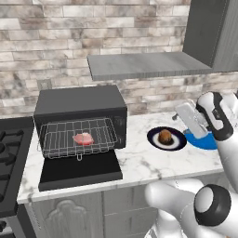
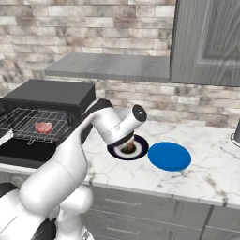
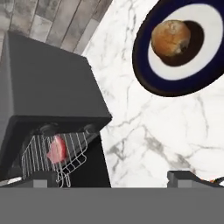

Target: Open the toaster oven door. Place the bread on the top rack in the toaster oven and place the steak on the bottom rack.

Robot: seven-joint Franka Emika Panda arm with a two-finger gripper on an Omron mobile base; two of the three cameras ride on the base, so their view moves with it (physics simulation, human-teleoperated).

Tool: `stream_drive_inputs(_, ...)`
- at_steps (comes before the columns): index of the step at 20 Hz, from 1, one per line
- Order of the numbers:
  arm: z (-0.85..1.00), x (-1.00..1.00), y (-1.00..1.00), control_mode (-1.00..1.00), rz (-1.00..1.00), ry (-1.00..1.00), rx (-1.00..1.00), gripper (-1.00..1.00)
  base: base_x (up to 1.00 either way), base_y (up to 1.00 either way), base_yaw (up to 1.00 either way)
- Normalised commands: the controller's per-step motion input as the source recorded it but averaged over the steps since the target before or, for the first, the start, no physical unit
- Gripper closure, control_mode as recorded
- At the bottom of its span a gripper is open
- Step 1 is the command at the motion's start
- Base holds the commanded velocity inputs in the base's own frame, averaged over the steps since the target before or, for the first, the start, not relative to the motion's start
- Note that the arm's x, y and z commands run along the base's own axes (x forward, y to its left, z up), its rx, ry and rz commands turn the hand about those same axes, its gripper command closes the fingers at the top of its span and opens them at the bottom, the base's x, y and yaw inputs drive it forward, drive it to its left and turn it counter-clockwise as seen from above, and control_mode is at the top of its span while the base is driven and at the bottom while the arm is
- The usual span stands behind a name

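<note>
The bread point(image 3: 171, 37) is seen ahead of the gripper point(image 3: 114, 177) in the hand view, well apart from its fingertips point(image 3: 178, 176), which stand spread wide with nothing between them. From the left base view the gripper point(image 1: 193, 118) is held above the counter point(image 1: 144, 160), just right of the bread point(image 1: 165, 136) and higher than it — no contact is shown. In the right base view the bread point(image 2: 128, 147) is mostly hidden behind the arm's wrist.

The bread is a small round golden-brown lump, and it sits on a plate point(image 1: 179, 143) with a dark blue rim and a white inner ring. A plain blue plate point(image 2: 169, 156) lies just beside that one, on the side away from the oven.

The oven point(image 1: 81, 104) stands on the counter to the left of the bread, matte black with a dark grey top. Its door point(image 1: 80, 169) is folded down flat in front. A wire rack point(image 1: 76, 137) is pulled forward over the door, and the steak point(image 1: 83, 138) — a flat pink-red slab — lies on it. Which of the two racks this is cannot be told for certain, though a small loop shows at its front edge. A stove point(image 1: 10, 153) with black grates is seen at the far left.
</note>
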Motion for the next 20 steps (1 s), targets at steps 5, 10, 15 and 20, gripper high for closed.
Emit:
stream_drive_inputs(5,-0.02,0.06,0.0,-1.0,0.06,-0.08,-0.31,-1.0,0.0,0.0,0.0)
stream_drive_inputs(10,-0.03,0.0,-0.09,-1.0,0.08,0.0,-0.22,-1.0,0.0,0.0,0.0)
stream_drive_inputs(15,-0.24,0.02,-0.03,-1.0,0.08,0.04,-0.19,-1.0,0.0,0.0,0.0)
stream_drive_inputs(20,-0.29,0.1,0.0,-1.0,0.08,0.03,-0.12,-1.0,0.0,0.0,0.0)
